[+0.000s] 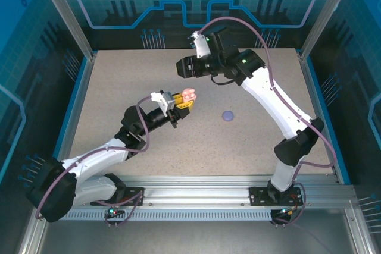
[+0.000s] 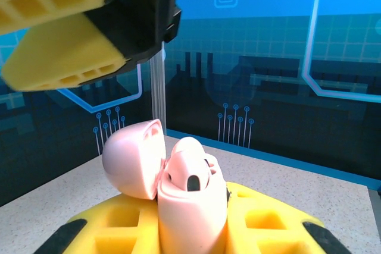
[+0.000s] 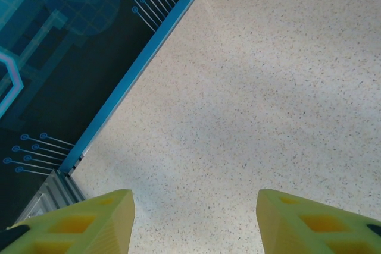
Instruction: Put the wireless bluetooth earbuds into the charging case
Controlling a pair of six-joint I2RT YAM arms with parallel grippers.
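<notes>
L arm (image 1: 98,157) & R arm (image 1: 277,108): smooth white shells on the long links, black housings at the joints, black base blocks. A purple-grey cable (image 1: 265,44) loops along each arm. Small green LED (image 1: 244,60) on R arm's black upper housing, and green lights at both bases. White cam box (image 1: 201,43) at each wrist. R gripper (image 3: 193,224) fingers (image 3: 89,221) are yellow plastic wedges w/ open rectangular cells. L gripper (image 1: 186,101) has the same yellow, w/ black body behind.
</notes>
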